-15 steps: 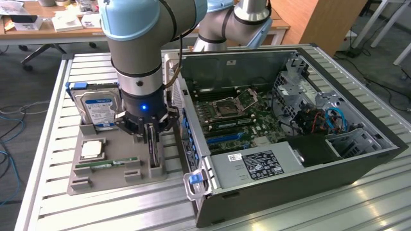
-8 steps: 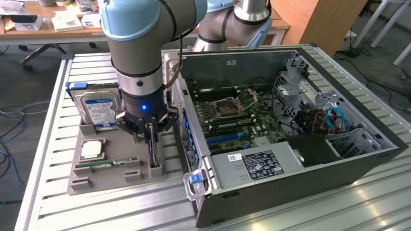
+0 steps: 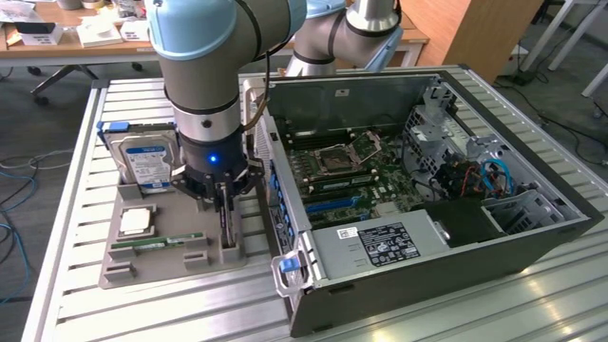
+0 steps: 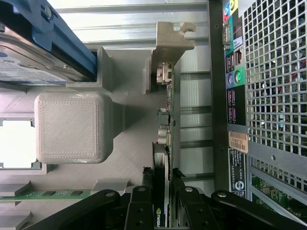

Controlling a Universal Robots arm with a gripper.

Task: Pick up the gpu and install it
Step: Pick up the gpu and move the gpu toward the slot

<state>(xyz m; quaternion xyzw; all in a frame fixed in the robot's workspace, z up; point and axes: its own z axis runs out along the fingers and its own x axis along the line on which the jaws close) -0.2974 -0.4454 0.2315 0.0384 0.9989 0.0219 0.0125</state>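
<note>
Two views of one robot arm at a ribbed aluminium counter (image 3: pixel 142 313). The exterior view gives the layout: a dark desktop computer case (image 3: pixel 428 278) lies open with its green motherboard (image 3: pixel 352 178) facing up. To the exterior view's left of it sits a grey plastic parts tray (image 3: pixel 119 267). The tray carries a silver hard drive with a blue-white label (image 3: pixel 142 162) at its far end. A square silvery processor chip (image 3: pixel 136 221) sits in the middle, and a narrow green memory stick (image 3: pixel 156 244) lies nearer the camera. The arm's black gripper (image 3: pixel 223 201) hangs straight down over the tray's side next to the case.

The wrist view gives the close detail: the gpu (image 4: pixel 160 163), a thin flat dark expansion card with a silvery metal end bracket, stands on its long edge in a tray slot. It is just beside the case's perforated rear panel (image 4: pixel 278 72). Its long axis lies level, parallel to that panel, and the bracket end points towards the hard drive's end of the tray. The black fingers (image 4: pixel 139 211) are clenched on the card's upper edge, one against each face, with no gap visible
</note>
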